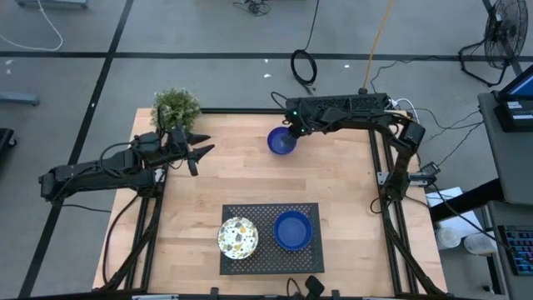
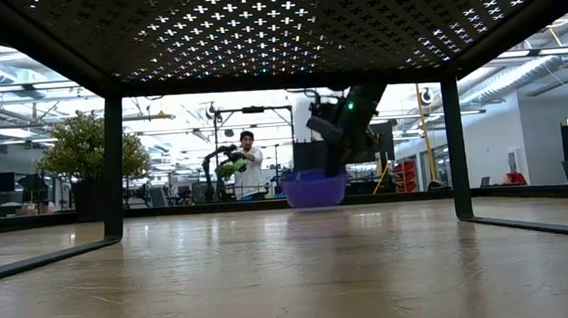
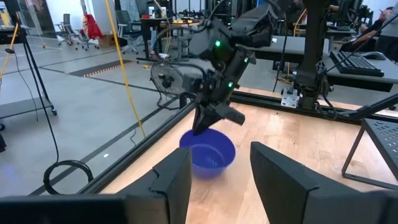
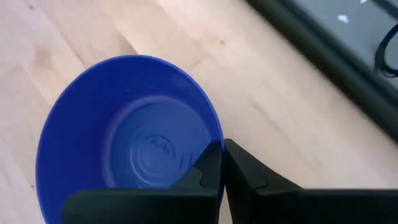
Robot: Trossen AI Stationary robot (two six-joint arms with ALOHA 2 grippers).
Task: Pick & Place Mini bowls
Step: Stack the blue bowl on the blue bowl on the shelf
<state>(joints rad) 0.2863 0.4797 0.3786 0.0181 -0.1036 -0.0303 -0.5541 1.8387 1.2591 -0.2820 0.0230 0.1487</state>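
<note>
Bowl (image 4: 130, 149), blue, sits at the bench's (image 1: 250, 179) far edge; we see the right end effector (image 4: 221, 163) pinching its rim, its base hidden. Left end effector (image 1: 197, 154) hangs spread near the plant (image 1: 176, 107)

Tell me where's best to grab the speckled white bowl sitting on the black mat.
Probably the rim of the speckled white bowl, coming straight down from above. It sits upright and open on the black mat, its thin wall exposed, so one finger could go inside and one outside, on the side away from the blue bowl.
</note>
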